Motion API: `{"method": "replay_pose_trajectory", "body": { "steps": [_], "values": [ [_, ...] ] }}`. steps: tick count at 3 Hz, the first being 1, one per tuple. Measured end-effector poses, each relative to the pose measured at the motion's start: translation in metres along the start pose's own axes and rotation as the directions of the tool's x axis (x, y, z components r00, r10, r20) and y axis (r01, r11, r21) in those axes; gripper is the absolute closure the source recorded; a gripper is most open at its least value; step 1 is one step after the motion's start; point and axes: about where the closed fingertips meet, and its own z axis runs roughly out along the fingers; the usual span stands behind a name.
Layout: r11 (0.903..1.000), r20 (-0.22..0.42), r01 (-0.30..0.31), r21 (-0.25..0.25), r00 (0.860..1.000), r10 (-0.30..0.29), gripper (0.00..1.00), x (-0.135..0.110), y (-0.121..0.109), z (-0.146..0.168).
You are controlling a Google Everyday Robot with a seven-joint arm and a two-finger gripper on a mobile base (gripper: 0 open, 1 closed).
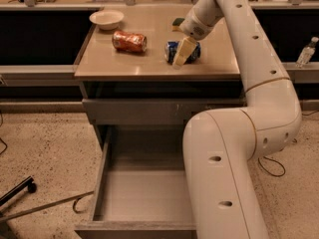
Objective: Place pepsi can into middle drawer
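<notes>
The pepsi can point(171, 48), blue and dented, lies on its side on the tan cabinet top point(129, 63). My gripper point(183, 52) is down over the can from the right rear and covers its middle. The can rests on the top. The middle drawer point(101, 180) is pulled open below, grey with a bare flat floor. My arm's large lower link point(224, 173) hides its right part.
An orange-red dented can point(129, 41) lies left of the pepsi can. A white bowl point(106, 19) stands at the back left, a green object point(178, 21) at the back. The closed upper drawer front point(149, 111) has pale scratches. A water bottle point(304, 52) stands far right.
</notes>
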Motion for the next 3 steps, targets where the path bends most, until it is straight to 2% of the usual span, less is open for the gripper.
{"method": "replay_pose_trajectory", "body": {
  "steps": [1,3],
  "values": [
    [0.9995,0.025,-0.025,-0.021,0.999,0.026,0.19,0.0079,0.0037,0.0042],
    [0.9997,0.033,-0.024,-0.006,0.999,0.025,0.64,0.0044,-0.0017,0.0125]
  ]
}}
